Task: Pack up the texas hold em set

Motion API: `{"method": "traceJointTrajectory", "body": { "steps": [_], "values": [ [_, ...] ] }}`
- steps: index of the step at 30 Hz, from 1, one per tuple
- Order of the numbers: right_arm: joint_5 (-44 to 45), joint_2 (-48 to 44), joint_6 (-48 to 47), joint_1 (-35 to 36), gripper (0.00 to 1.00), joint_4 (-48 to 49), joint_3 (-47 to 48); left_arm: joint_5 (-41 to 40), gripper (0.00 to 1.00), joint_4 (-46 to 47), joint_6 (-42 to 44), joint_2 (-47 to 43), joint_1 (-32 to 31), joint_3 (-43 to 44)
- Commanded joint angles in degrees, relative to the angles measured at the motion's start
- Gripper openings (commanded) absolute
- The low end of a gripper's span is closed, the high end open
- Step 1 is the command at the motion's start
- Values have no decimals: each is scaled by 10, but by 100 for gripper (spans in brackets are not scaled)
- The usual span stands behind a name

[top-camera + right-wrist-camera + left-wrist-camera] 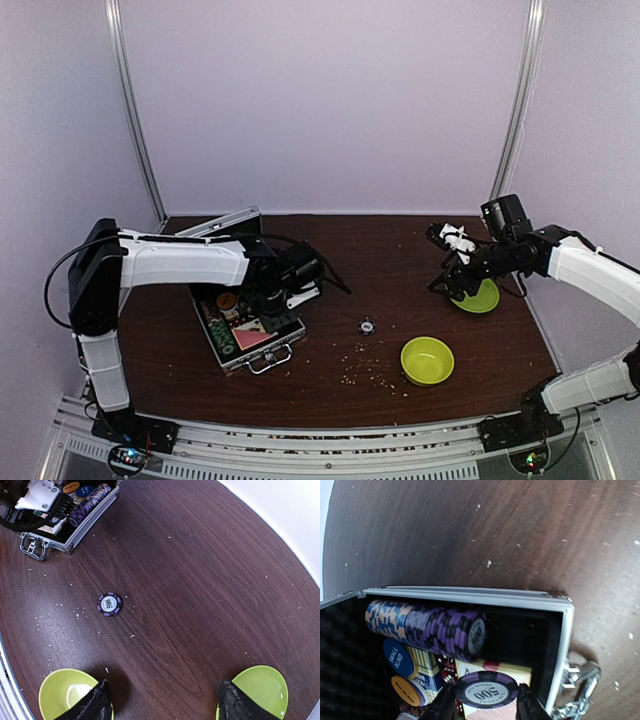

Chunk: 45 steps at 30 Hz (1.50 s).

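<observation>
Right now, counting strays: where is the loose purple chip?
Top view: the loose chip lies right of the open case, left of the green bowl.

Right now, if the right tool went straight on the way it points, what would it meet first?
Probably the bare table between the lime-green bowl and lime-green plate; the open right tool points into that gap. The purple chip lies farther on, but depth is unclear.

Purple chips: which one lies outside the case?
The lone chip flat on the table, between the case and the green bowl. The others stand in a row inside the case, bar the held chip in the left gripper.
</observation>
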Motion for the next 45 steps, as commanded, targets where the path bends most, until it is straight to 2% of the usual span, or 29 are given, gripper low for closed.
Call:
{"method": "traceJointTrajectory", "body": {
  "steps": [1,18,28,30,38,39,40,45],
  "values": [
    [-4,3,-1,-2,73,-2,12,-16,37,43,20,29,9,18],
    [-1,18,-3,-2,73,-5,14,-68,38,95,21,62,15,11],
    [0,17,-4,-2,73,-6,15,-32,62,109,16,1,15,-21],
    [-1,18,-4,-2,73,-7,15,-27,69,118,23,-13,15,-29],
    [-2,19,-4,-2,73,-9,17,-21,77,117,55,10,16,-21],
    [-2,19,-5,-2,73,-9,16,-18,93,117,59,16,16,-19],
    [-2,19,-4,-1,73,-9,17,-17,97,117,62,20,16,-17],
    [-3,19,-4,-1,73,-10,17,-23,98,123,86,48,18,-5]
  ]
}}
